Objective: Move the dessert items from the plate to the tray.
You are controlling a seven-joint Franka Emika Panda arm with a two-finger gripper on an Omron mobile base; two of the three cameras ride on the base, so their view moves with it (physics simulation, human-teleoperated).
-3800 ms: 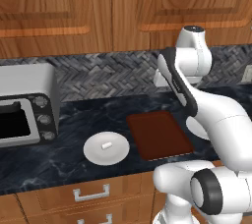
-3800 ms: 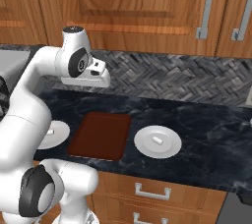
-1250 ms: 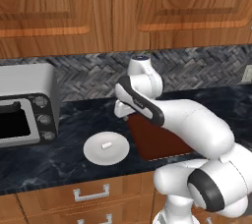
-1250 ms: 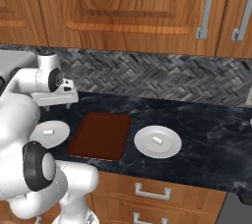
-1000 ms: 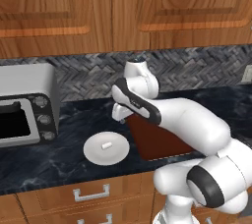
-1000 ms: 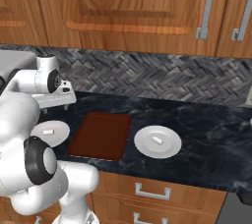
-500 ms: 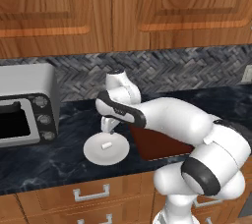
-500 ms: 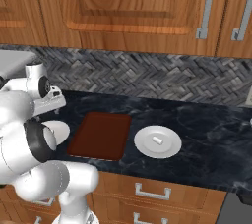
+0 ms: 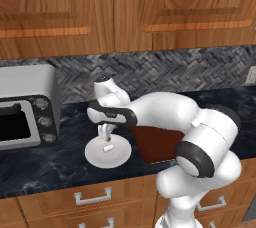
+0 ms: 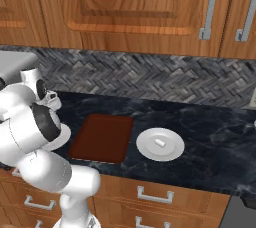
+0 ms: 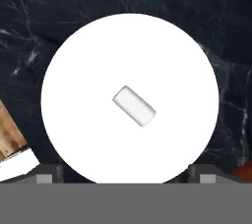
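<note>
A round white plate (image 9: 120,153) lies on the dark counter, left of the reddish-brown tray (image 9: 159,144). One dessert item, a tiny white stubby cylinder (image 9: 106,148), lies on its side at the plate's middle. My gripper (image 9: 105,136) hangs point-down just above the plate, open, with nothing between its fingers. In the hand view the plate (image 11: 74,95) spreads wide, the white cylinder (image 11: 134,105) lies near its centre, and my gripper (image 11: 125,174) straddles the plate's near rim with its jaws wide apart. My arm hides part of the tray (image 10: 102,137) and very little of the plate (image 10: 65,133).
A toaster oven (image 9: 25,109) stands at the left against the herringbone backsplash. A second white plate (image 10: 172,148) with a small white piece (image 10: 160,142) lies right of the tray. Wooden cabinets hang above; the counter's front edge and drawers run below.
My arm has swung left from above the tray's far edge to over the plate and dropped lower. The jaws stayed open. The dessert item has not moved.
</note>
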